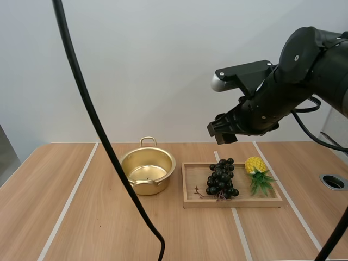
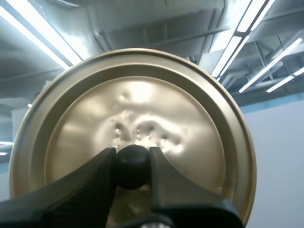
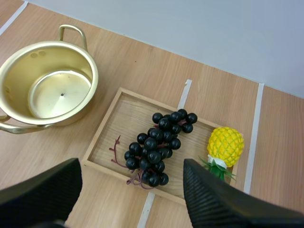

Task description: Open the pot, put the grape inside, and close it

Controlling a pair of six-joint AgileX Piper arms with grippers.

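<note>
Left gripper (image 2: 132, 164) pinches the lid (image 2: 142, 95), presumably baring the pot (image 3: 92, 71) for the right gripper (image 1: 222, 132), spread open above the grapes (image 3: 159, 145).

i'm looking at a pale wooden bench (image 1: 65, 217) crossed by white strips (image 1: 69, 201), with a round dark opening (image 1: 333, 181) set into it near its right edge. directly on it stand an open-topped gold pot (image 1: 147, 171) and, just to its right, a flat wooden tray (image 1: 196, 173). the two are close but apart.
</note>
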